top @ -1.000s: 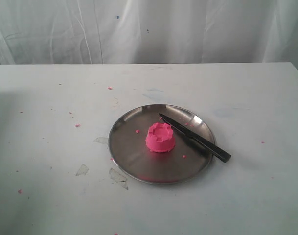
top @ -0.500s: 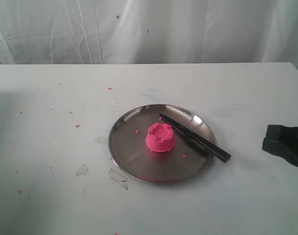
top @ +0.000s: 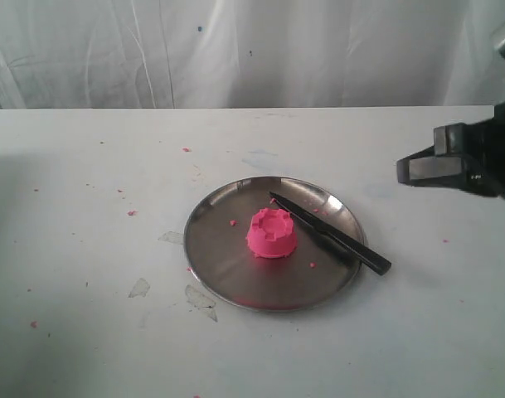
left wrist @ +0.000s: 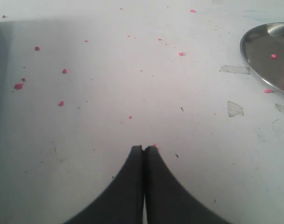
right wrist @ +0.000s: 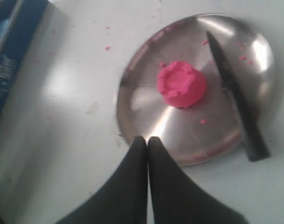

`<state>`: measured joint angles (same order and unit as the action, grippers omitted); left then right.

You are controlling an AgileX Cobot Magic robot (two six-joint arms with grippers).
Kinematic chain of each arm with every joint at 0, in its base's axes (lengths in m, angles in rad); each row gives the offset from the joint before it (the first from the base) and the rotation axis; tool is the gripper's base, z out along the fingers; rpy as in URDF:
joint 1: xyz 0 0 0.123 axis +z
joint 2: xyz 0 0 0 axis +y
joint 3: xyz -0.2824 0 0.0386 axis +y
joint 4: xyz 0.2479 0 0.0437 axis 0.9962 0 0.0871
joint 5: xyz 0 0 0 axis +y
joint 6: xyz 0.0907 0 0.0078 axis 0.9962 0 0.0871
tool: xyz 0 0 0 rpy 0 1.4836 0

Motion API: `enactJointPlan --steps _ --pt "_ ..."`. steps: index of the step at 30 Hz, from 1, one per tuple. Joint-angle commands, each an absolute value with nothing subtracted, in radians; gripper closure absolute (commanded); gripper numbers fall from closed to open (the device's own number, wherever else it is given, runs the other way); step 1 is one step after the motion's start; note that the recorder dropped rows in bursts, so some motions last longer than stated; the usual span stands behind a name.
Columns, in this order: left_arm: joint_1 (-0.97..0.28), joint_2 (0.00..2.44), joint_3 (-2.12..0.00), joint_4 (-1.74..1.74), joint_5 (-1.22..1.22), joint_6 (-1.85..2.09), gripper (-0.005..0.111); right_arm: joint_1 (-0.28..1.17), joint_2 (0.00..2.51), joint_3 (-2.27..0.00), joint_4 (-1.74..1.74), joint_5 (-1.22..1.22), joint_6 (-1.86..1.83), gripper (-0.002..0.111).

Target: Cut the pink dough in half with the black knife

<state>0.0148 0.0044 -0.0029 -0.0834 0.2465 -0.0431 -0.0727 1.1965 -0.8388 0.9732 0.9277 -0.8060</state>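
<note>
Steel plate (top: 227, 274) on the white table (top: 86, 332) holds the pink dough (top: 272, 233), one whole lump with a notched top, near the plate's centre. The black knife (top: 331, 235) lies flat just beside the dough, blade on the plate, handle end over the rim. Tiny pink crumbs (top: 312, 264) are scattered in the plate. Right gripper (right wrist: 147, 140) hovers high over the table to the right of the plate, jaws together, empty. Left gripper (left wrist: 143, 148) is over bare table well away from the plate, jaws together.
</note>
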Motion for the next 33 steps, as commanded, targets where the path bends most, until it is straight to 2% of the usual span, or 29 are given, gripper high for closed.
enactJointPlan --steps 1,4,8,15,17,25,33 --pt "0.012 0.000 0.000 -0.088 0.247 -0.045 0.107 0.021 1.255 -0.975 0.472 0.894 -0.471 0.108" --pt "0.012 0.000 0.000 -0.088 0.247 -0.045 0.107 0.136 1.326 -0.987 0.253 0.885 -0.329 0.108" --pt "0.012 0.000 0.000 -0.088 0.247 -0.045 0.107 0.251 1.433 -0.987 0.190 0.836 -0.327 0.108" --pt "0.012 0.000 0.000 -0.088 0.247 -0.045 0.107 0.310 1.546 -0.987 0.193 0.770 -0.401 0.108" --pt "0.012 0.000 0.000 -0.088 0.247 -0.045 0.107 0.310 1.564 -0.987 0.193 0.774 -0.454 0.104" --pt "0.012 0.000 0.000 -0.088 0.247 -0.045 0.107 0.310 1.631 -0.987 0.183 0.652 -0.457 0.071" --pt "0.012 0.000 0.000 -0.088 0.247 -0.045 0.107 0.310 1.725 -0.987 0.110 0.559 -0.457 0.068"
